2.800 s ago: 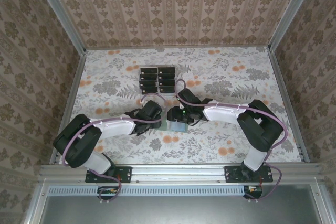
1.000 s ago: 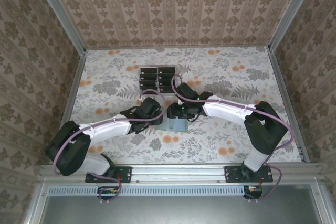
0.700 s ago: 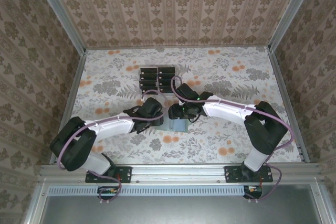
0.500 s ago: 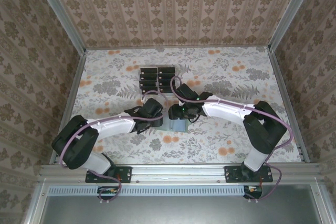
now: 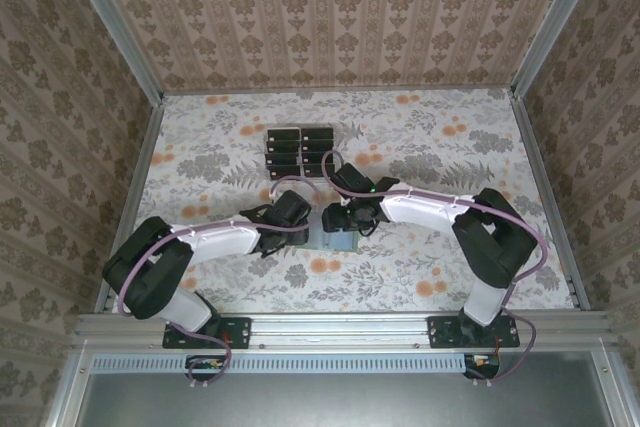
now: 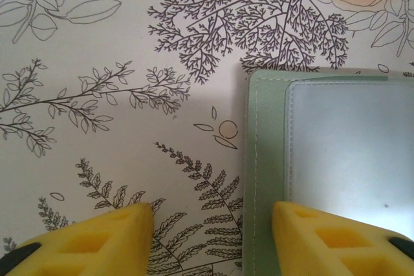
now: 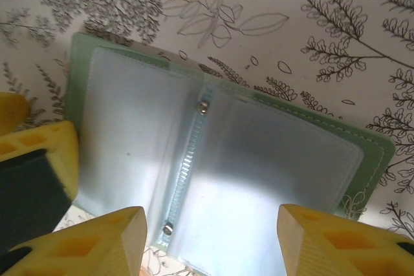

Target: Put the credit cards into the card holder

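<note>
The card holder (image 5: 336, 241) lies open on the table, grey-green with clear sleeves and a riveted spine (image 7: 187, 159). My left gripper (image 6: 212, 237) hangs open low over its left edge (image 6: 262, 159), one yellow finger above the table and the other above the sleeve. Open too, my right gripper (image 7: 210, 244) hovers over the holder's middle with nothing between its fingers. The left gripper's finger (image 7: 39, 159) shows beside the holder's left side. The credit cards (image 5: 300, 150), small and dark, stand in a rack at the back, away from both grippers.
Both arms meet at the table's centre, wrists almost touching (image 5: 315, 219). Patterned walls and metal rails (image 5: 135, 197) close in the floral tabletop (image 5: 450, 147) on three sides.
The left arm's elbow has swung in and back while its gripper stayed at the holder's left edge. The right gripper has crept slightly nearer. The holder has not visibly moved.
</note>
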